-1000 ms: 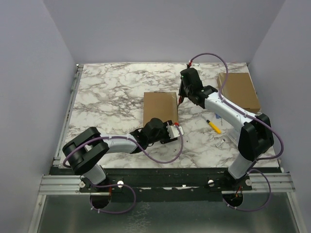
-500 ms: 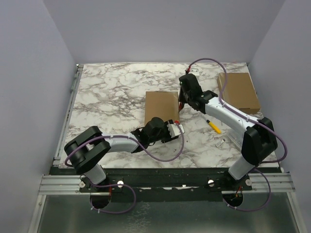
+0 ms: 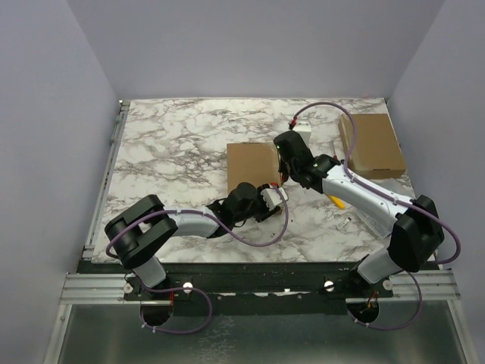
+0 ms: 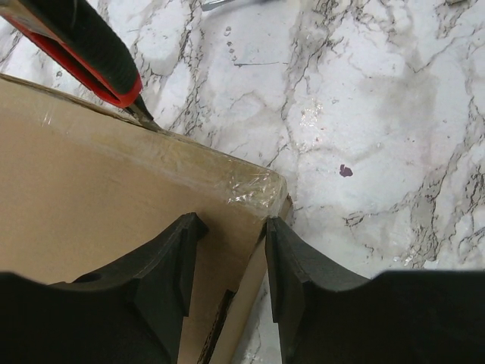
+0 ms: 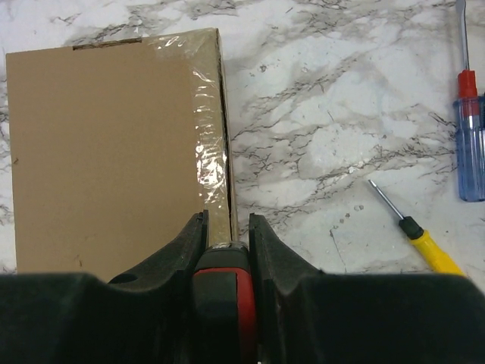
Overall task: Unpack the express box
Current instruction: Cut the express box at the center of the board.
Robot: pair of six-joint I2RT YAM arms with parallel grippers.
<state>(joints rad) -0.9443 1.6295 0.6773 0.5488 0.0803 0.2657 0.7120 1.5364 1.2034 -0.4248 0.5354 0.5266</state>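
At the middle of the marble desk [image 3: 174, 144], between pale lilac walls [image 3: 250, 45], lies a flat brown cardboard express box [image 3: 251, 167] sealed with clear tape. The left pincer [image 4: 233, 222] is spread astride its near right corner. The right pincer [image 5: 227, 220] pinches a red-and-black utility knife [image 5: 221, 288], blade tip at the taped edge.

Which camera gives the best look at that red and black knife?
Left wrist view: the knife shows handle and blade tip, tip at the taped edge of the box. Right wrist view shows only its handle end between the fingers; the top view barely shows it.
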